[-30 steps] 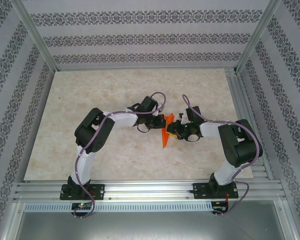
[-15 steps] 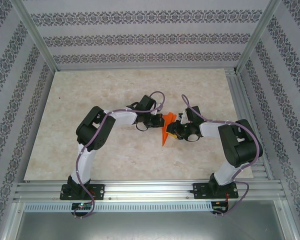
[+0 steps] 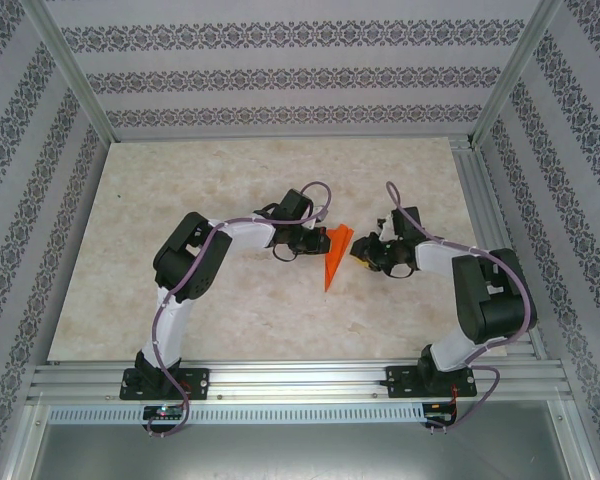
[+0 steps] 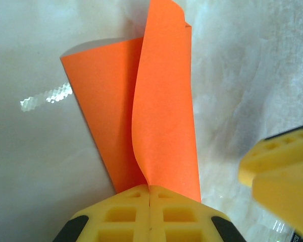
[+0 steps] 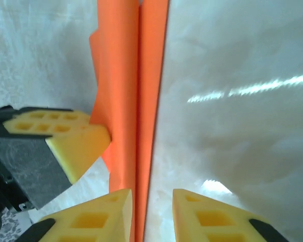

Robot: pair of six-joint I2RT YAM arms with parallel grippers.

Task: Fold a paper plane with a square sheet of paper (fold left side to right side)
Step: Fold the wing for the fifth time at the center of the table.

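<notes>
paper plane (image 3: 334, 258) mid-table btwn arms, tip toward near side. left gripper (image 4: 149, 194) pinched shut on its left edge; right gripper (image 5: 152, 195) fingers parted, holding nothing. thin, light, floppy, prob springs open; best pinch along centre crease.

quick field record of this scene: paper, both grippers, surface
paper: orange paper, folded into a narrow pointed shape, one flap standing up
left: left gripper shut, pinching the paper's flap
right: right gripper open, the paper's long edge running into the gap
surface: pale marbled table
</notes>
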